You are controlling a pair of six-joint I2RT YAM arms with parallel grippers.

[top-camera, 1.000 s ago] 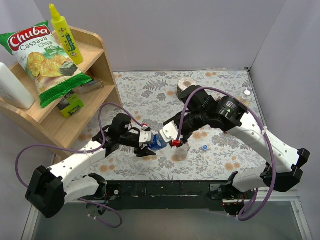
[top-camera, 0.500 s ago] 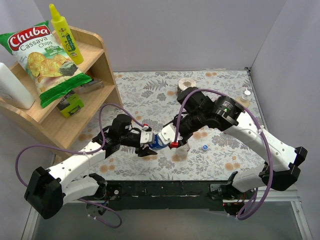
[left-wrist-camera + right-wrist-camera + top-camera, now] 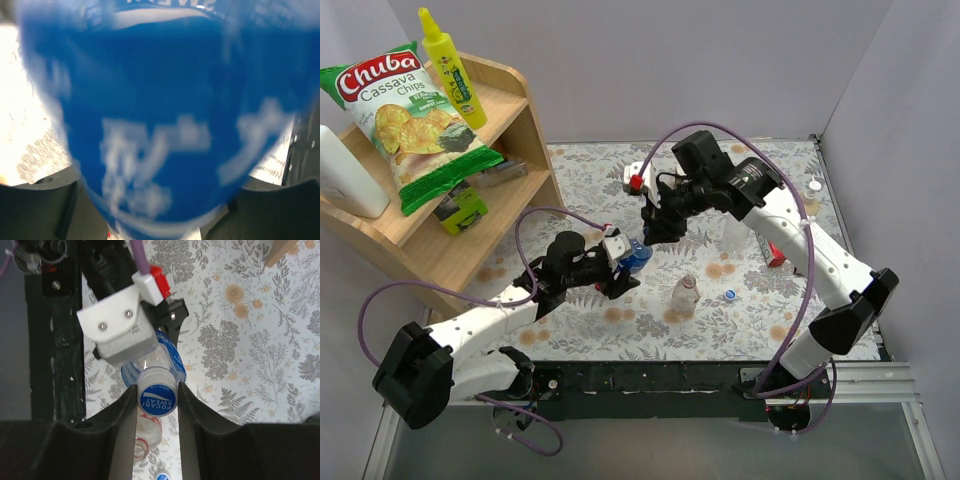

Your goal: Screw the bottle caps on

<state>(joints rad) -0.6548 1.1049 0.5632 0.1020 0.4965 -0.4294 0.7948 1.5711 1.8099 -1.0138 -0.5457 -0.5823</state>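
Observation:
My left gripper [image 3: 623, 266] is shut on a clear bottle with a blue label [image 3: 637, 258] and holds it tilted above the table. The blurred label [image 3: 160, 110] fills the left wrist view. My right gripper [image 3: 653, 228] is shut on a blue "Pocari Sweat" cap [image 3: 157, 400] that sits on this bottle's neck, with one finger on each side [image 3: 156, 390]. A second blue cap [image 3: 730, 295] lies on the table and also shows in the right wrist view [image 3: 162, 476]. An open clear bottle [image 3: 685, 292] stands beside it. No red cap is in view.
A wooden shelf [image 3: 430, 250] at the left holds a chips bag [image 3: 405, 110], a yellow squeeze bottle [image 3: 450, 65] and a white bottle [image 3: 340, 175]. Another clear bottle [image 3: 735, 233] and a red-marked thing [image 3: 773, 254] sit under the right arm. A small thing [image 3: 813, 186] stands at the far right.
My right arm has swung up and toward the back, and its gripper now meets the bottle's top from the far side. My left gripper has moved and turned the bottle toward it.

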